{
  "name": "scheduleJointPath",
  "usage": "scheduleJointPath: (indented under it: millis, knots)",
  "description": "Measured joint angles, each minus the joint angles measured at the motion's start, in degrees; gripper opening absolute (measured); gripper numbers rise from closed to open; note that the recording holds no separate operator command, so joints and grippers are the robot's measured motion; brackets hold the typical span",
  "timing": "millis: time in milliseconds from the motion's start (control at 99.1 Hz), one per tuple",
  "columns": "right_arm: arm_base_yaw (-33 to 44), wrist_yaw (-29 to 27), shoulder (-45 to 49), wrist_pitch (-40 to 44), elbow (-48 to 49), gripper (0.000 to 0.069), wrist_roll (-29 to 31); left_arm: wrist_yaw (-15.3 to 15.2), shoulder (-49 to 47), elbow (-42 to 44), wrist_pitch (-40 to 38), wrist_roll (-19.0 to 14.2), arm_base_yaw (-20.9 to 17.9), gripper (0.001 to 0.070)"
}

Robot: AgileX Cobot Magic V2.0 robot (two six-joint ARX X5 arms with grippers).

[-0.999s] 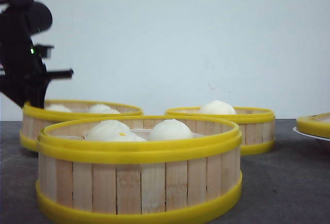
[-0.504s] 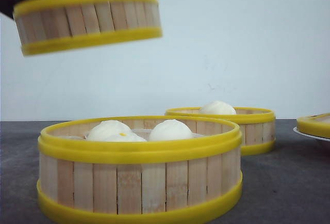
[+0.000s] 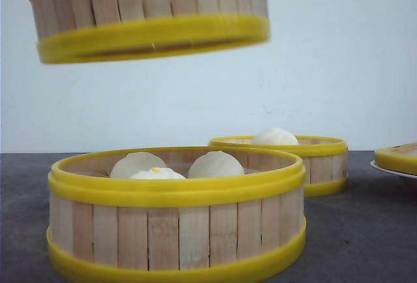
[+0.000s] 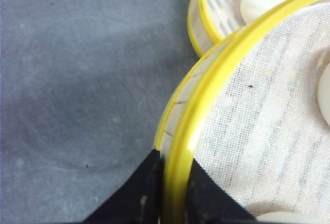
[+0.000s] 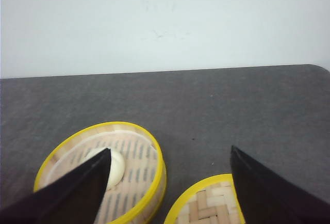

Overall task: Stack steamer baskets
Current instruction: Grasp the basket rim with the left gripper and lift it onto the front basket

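Front view: my lifted basket [image 3: 150, 15] rose and came nearer, above the near basket [image 3: 176, 214].
Left fingers [image 4: 172, 193]: pinched its rim.
Right fingers [image 5: 170, 188]: spread, empty.

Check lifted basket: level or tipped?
Slightly tipped. The lifted basket hangs in the air, its bottom rim lower at its left end.

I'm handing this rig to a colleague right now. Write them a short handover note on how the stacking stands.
Left end effector: shut on the rim of the lifted basket, which holds buns on a cloth and hangs in the air above the near basket.
Right end effector: open, holding nothing, held back from the far basket.
Near and far baskets sit on the table, each with buns.
Done: one basket picked up. Left: set it on another basket, then add the third. Nothing is stacked yet.
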State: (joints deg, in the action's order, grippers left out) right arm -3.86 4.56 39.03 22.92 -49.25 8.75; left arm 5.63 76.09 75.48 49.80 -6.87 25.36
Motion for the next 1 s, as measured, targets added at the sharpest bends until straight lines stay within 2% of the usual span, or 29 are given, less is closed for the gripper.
scheduleJointPath:
  millis: [262,504,999]
  knots:
    - [-0.6,0.0,0.0,0.2,0.0,0.0456,0.0,-0.8,0.0,-7.8,-4.3,-0.5,3.5,0.0024]
    - [-1.1,0.0,0.0,0.3,0.0,0.0456,0.0,-1.0,0.2,-12.9,-8.6,-1.8,3.7,0.0024]
    - [-1.1,0.0,0.0,0.4,0.0,0.0456,0.0,-0.2,5.3,-14.1,-11.0,-2.0,4.0,0.0024]
